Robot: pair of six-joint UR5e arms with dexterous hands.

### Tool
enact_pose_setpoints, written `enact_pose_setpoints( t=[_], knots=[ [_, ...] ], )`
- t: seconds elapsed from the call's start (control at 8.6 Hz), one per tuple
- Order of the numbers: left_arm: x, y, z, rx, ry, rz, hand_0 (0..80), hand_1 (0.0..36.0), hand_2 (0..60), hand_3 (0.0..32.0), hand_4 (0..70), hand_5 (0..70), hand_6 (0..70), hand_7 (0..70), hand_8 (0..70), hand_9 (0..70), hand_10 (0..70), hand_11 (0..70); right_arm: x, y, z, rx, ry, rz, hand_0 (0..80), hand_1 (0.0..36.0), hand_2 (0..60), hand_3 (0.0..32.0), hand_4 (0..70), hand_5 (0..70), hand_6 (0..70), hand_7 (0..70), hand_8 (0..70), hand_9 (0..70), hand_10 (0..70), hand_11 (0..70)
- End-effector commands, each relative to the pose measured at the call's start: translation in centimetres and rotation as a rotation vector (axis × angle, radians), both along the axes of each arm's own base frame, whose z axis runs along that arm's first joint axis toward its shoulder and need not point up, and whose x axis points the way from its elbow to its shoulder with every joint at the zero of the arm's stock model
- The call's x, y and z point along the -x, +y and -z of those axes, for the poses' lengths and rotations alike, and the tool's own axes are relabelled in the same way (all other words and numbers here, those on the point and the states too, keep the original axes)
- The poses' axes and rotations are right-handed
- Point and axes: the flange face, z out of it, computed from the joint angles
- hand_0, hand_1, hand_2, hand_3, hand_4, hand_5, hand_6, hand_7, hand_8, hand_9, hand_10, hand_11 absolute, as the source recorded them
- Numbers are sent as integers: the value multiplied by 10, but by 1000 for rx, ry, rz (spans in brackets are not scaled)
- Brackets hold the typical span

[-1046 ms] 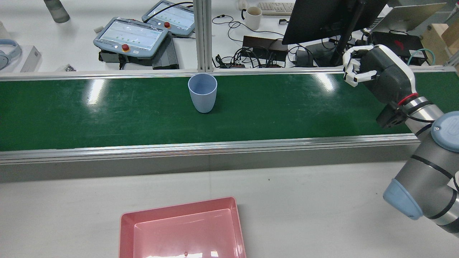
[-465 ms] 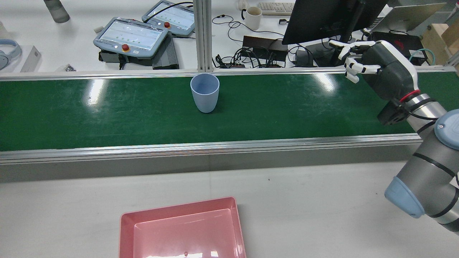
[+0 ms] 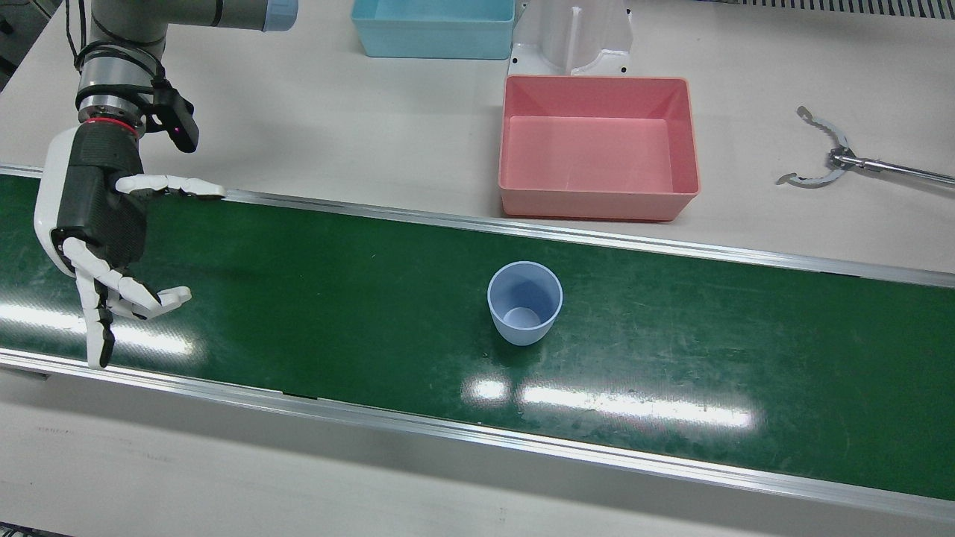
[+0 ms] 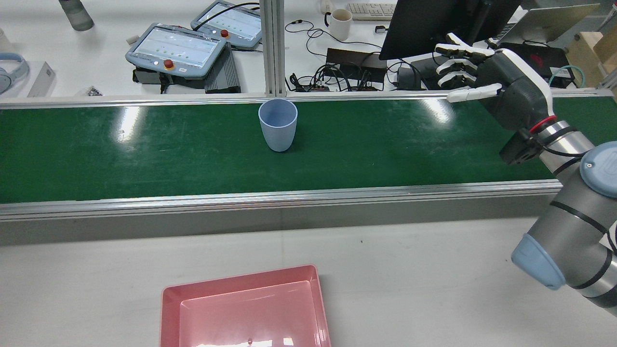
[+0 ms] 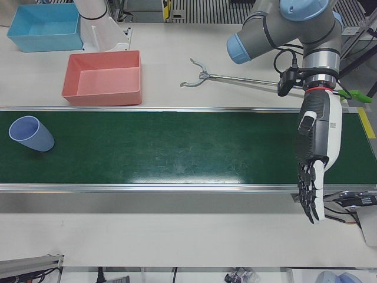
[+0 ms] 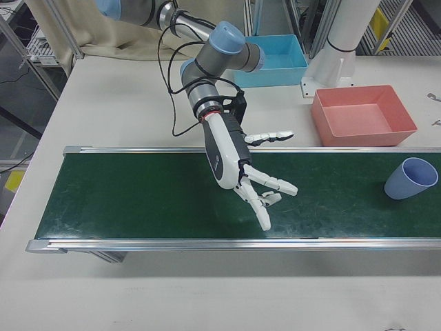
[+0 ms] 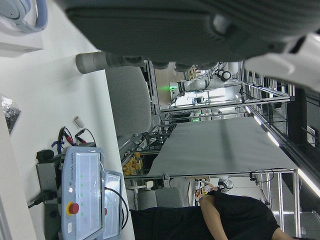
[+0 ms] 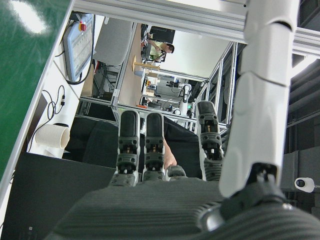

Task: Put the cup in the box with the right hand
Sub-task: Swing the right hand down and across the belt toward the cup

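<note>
A light blue cup (image 3: 524, 302) stands upright and empty on the green conveyor belt (image 3: 313, 298), about mid-belt (image 4: 277, 124). My right hand (image 3: 97, 224) hovers over the belt's end, far to the cup's side (image 4: 501, 91), open with fingers spread and holding nothing (image 6: 238, 162). The pink box (image 3: 597, 203) sits on the white table beside the belt, empty (image 4: 241, 308). My left hand (image 5: 318, 147) hangs over the belt's other end, fingers stretched nearly level, holding nothing. The cup (image 5: 29, 134) is far from it.
A blue bin (image 3: 433, 26) and a white pedestal (image 3: 571, 37) stand behind the pink box. A metal grabber tool (image 3: 828, 160) lies on the table. Beyond the belt are teach pendants (image 4: 178, 48), a mug (image 4: 340, 23) and a monitor (image 4: 424, 24).
My right hand has uncurled from nearly closed to mostly open fingers and risen a little. The cup has drifted slightly toward the right hand along the belt.
</note>
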Motion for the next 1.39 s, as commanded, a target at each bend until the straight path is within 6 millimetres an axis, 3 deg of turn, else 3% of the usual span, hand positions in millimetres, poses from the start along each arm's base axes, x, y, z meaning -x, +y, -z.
enact_pose_setpoints(
  t=[0.0,0.23,0.46,0.7,0.81,1.05,1.28],
  knots=[
    [0,0,0,0,0,0,0,0,0,0,0,0,0,0,0,0,0,0,1,-1,3,-7,8,2,603,178,0,0,203,63,21,0,0,0,6,33],
    [0,0,0,0,0,0,0,0,0,0,0,0,0,0,0,0,0,0,3,-1,3,-10,22,1,600,168,0,0,234,62,28,27,0,0,8,36],
    [0,0,0,0,0,0,0,0,0,0,0,0,0,0,0,0,0,0,4,-3,7,-22,47,-10,557,100,0,0,258,45,29,60,0,0,1,20],
    [0,0,0,0,0,0,0,0,0,0,0,0,0,0,0,0,0,0,18,-11,26,-55,64,-9,547,70,0,0,274,39,29,67,0,0,3,20],
    [0,0,1,-1,0,0,0,0,0,0,0,0,0,0,0,0,0,0,27,-14,35,-73,80,-9,548,68,0,0,271,40,33,81,0,2,11,31],
    [0,0,0,-1,0,0,0,0,0,0,0,0,0,0,0,0,0,0,36,-19,24,-55,118,-14,535,82,0,0,287,41,42,125,0,11,13,34],
    [0,0,0,0,0,0,0,0,0,0,0,0,0,0,0,0,0,0,56,-37,29,-48,126,-11,541,97,0,0,303,45,50,157,0,17,20,45]
  ],
)
